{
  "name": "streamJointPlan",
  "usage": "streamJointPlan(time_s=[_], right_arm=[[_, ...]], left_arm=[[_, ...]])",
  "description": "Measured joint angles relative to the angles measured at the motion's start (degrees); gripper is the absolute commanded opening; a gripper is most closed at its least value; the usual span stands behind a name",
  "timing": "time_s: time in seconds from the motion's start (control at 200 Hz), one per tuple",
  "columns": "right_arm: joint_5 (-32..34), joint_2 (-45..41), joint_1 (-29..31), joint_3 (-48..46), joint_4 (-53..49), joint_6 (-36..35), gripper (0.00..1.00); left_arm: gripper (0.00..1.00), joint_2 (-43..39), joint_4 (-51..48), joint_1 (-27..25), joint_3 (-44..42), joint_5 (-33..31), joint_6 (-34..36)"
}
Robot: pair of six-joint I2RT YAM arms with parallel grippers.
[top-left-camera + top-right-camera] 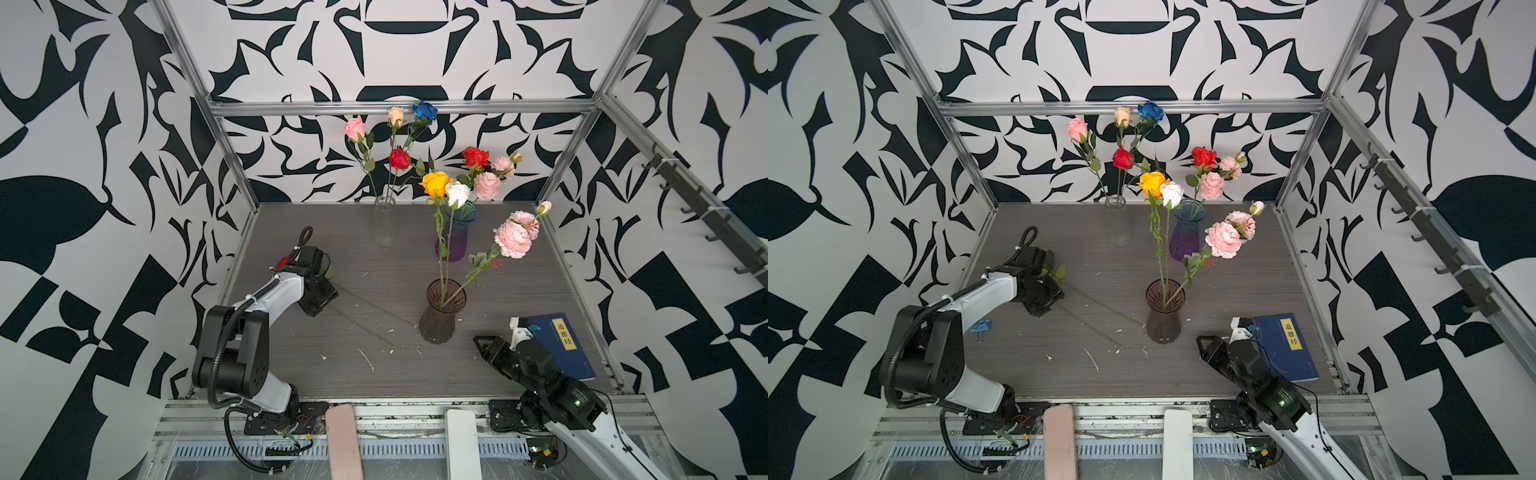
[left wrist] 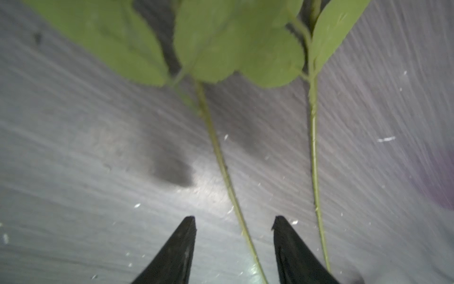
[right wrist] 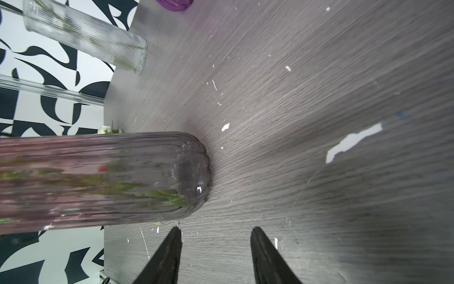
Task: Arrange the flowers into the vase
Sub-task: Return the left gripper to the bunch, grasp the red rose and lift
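Two loose flowers lie on the left of the table, their thin green stems (image 1: 374, 308) (image 1: 1096, 305) running toward the dark smoky vase (image 1: 442, 311) (image 1: 1163, 316). A red head (image 1: 282, 262) peeks out behind my left arm. My left gripper (image 1: 319, 307) (image 1: 1040, 308) (image 2: 233, 218) is open low over them; one stem (image 2: 221, 159) runs between its fingers, the other stem (image 2: 314, 159) lies outside. The dark vase holds orange, white and pink flowers (image 1: 436, 184). My right gripper (image 1: 480, 343) (image 1: 1202, 343) (image 3: 216, 230) is open and empty beside that vase (image 3: 122, 177).
A clear vase (image 1: 384, 222) (image 3: 86, 37) with several roses and a purple vase (image 1: 457, 232) with red and pink flowers stand at the back. A blue book (image 1: 559, 345) lies front right, a blue clip (image 1: 980, 326) front left. White scraps dot the table.
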Motion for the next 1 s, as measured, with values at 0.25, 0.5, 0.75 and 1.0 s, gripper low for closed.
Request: streamJointPlan(time_s=[0.25, 0.5, 0.75, 1.0], right_arm=[[0.02, -0.92, -0.11, 0.00, -0.57, 0.00, 0.50], [0.00, -0.98, -0.11, 0.00, -0.81, 0.00, 0.49], [0.00, -0.98, -0.11, 0.00, -0.83, 0.00, 0.49], [-0.02, -0.98, -0.11, 0.00, -0.83, 0.02, 0.49]], left_arm=[[0.47, 10.03, -3.65, 0.20, 7.26, -5.16, -1.42], [0.00, 11.19, -3.93, 1.25, 7.67, -6.34, -3.41], [0.00, 3.56, -6.34, 2.23, 5.60, -7.39, -4.00], [0.00, -20.11, -7.72, -0.59, 13.05, -6.91, -4.59]])
